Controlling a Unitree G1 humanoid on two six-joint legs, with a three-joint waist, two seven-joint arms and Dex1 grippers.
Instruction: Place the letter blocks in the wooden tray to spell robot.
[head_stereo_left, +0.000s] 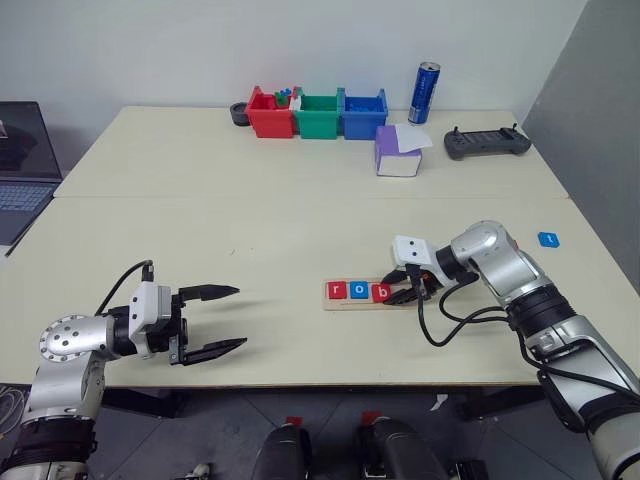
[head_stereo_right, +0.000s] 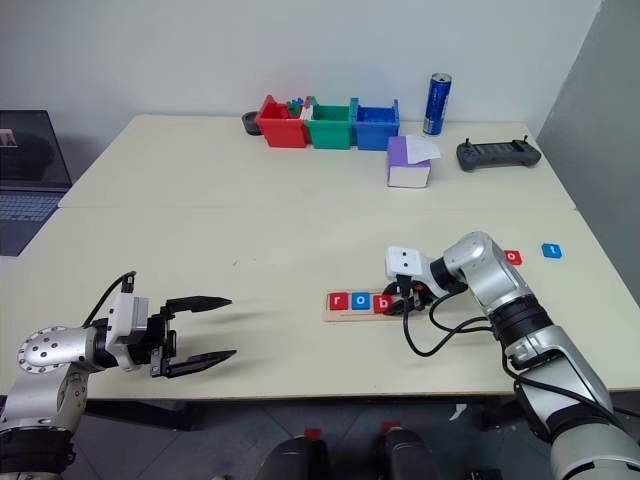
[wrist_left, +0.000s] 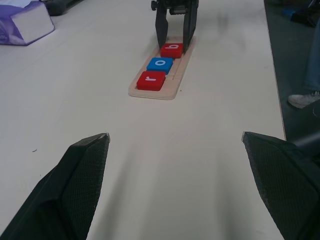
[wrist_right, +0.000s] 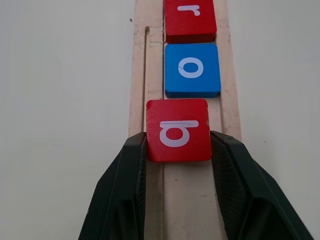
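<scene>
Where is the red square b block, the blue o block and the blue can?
Red square b block (wrist_right: 178, 131), right wrist view, its top face.
Blue square o block (wrist_right: 192, 69), right wrist view, its top face.
Tall blue can (head_stereo_left: 424, 93), left eye view, its side.

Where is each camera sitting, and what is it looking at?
Head eyes: look forward and down at the table; both arms show.
Left wrist: looks between the open left gripper toward the wooden tray.
Right wrist: looks down at the right gripper, its fingers on both sides of the red b block.
Shared: tray, r, o, b blocks.
</scene>
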